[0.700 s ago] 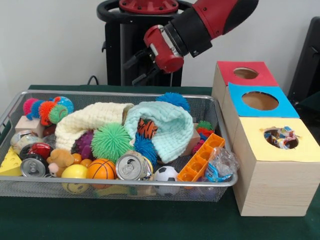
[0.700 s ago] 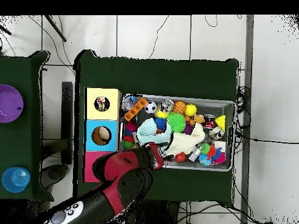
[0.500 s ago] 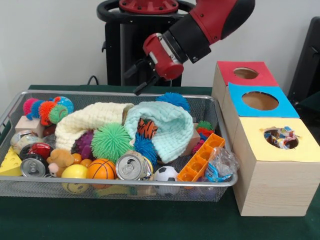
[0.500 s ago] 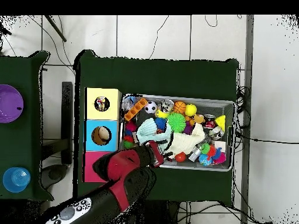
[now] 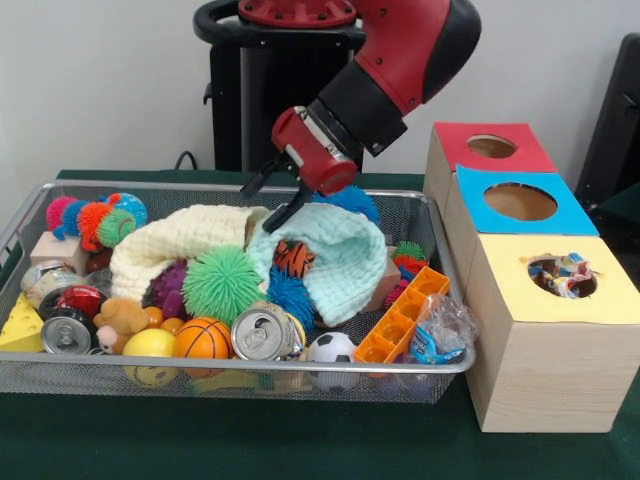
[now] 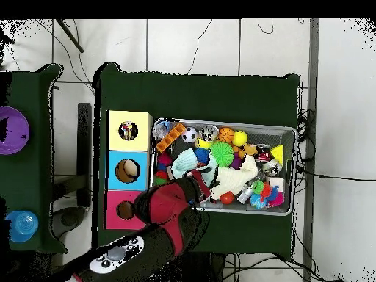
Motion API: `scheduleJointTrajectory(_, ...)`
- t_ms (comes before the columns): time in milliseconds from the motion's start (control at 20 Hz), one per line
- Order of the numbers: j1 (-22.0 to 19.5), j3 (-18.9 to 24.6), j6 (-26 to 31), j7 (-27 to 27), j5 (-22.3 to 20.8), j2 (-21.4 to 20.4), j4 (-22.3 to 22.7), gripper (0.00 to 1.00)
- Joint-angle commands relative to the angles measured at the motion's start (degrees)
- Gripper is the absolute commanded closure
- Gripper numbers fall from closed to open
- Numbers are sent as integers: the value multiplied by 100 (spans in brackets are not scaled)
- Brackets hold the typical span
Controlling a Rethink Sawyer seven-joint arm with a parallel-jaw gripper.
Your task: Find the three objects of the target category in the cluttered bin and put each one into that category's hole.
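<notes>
My gripper [image 5: 270,199] hangs open and empty at the back of the wire bin [image 5: 100,364], just above where the cream cloth [image 5: 170,245] meets the mint cloth [image 5: 340,250]. An orange striped ball [image 5: 294,258] peeks from under the mint cloth. A green spiky ball [image 5: 220,285], a basketball [image 5: 203,338], a soccer ball [image 5: 332,348] and a drink can [image 5: 262,335] lie toward the front. In the overhead view the gripper [image 6: 200,176] is over the mint cloth [image 6: 192,163], inside the bin's edge nearest the arm.
Three wooden boxes stand right of the bin, with red [image 5: 455,150], blue [image 5: 480,215] and yellow [image 5: 515,295] tops, each with a round hole. An orange tray [image 5: 400,315] and a plastic bag [image 5: 440,330] sit by the bin's right wall. A blue spiky ball [image 5: 350,200] lies behind the mint cloth.
The arm has swung down in the front view, bringing the open gripper from above the bin's back rim to just over the cloths.
</notes>
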Motion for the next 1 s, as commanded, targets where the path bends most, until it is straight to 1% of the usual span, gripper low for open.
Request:
scheduleJointTrajectory(50,-586,1647,-393,230,-521,-268,-78,0)
scheduleJointTrajectory(200,-895,2064,-421,103,-822,-504,0,0)
scheduleJointTrajectory(400,-1323,2585,-338,-132,-1268,-661,-35,0)
scheduleJointTrajectory(500,-1464,2755,-314,-158,-1455,-690,-71,0)
scheduleJointTrajectory(650,-1591,2898,-231,-169,-1661,-722,-111,0)
scheduleJointTrajectory(1000,-1589,2913,-119,-15,-1850,-714,-169,0)
